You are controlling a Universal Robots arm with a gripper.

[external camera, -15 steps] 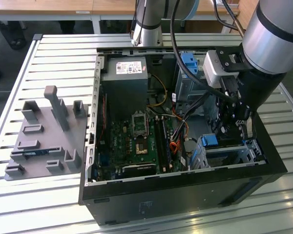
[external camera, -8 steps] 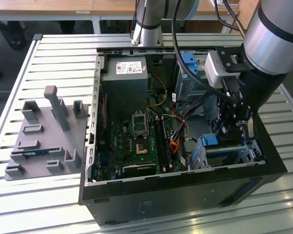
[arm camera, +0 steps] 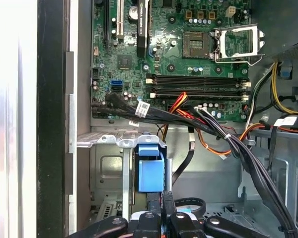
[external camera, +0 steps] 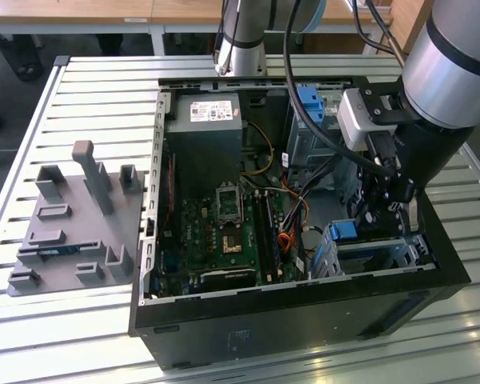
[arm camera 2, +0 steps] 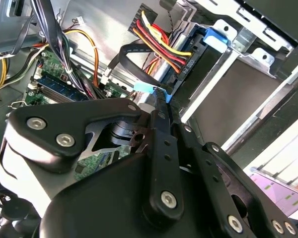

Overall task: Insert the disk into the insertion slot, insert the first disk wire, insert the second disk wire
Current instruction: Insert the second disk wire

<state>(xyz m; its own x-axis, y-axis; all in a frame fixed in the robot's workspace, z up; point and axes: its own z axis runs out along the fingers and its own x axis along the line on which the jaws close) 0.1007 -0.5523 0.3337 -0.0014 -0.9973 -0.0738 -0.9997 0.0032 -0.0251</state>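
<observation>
Wrist cameras, closest in: the claw (arm camera 2: 156, 106), matte black linkage plates with silver screw heads. Its fingers are clenched together on the end of a black flat cable (arm camera 2: 122, 58), which loops away from a pale blue plug at the tips.

Just past the tips is the insertion slot (arm camera 2: 253, 54), a low cage of bent grey sheet metal. The disk (arm camera 2: 173, 91) sits inside it, with only a bright blue strip of its carrier showing. A bundle of red, yellow and black wires (arm camera 2: 159, 37) ends in a black plug touching that edge.

The first wrist view shows a square blue latch (arm camera: 151, 171) upright on the cage rim, and beyond it the green motherboard (arm camera: 179, 44) with long black memory slots.

The exterior view shows the whole open computer case (external camera: 304, 316), black and boxy, on a ribbed metal counter (external camera: 80, 88). The arm reaches into the corner nearest the exterior view's right. A grey moulded tray (external camera: 72, 232) of pegs and blocks lies beside the case on the exterior view's left.
</observation>
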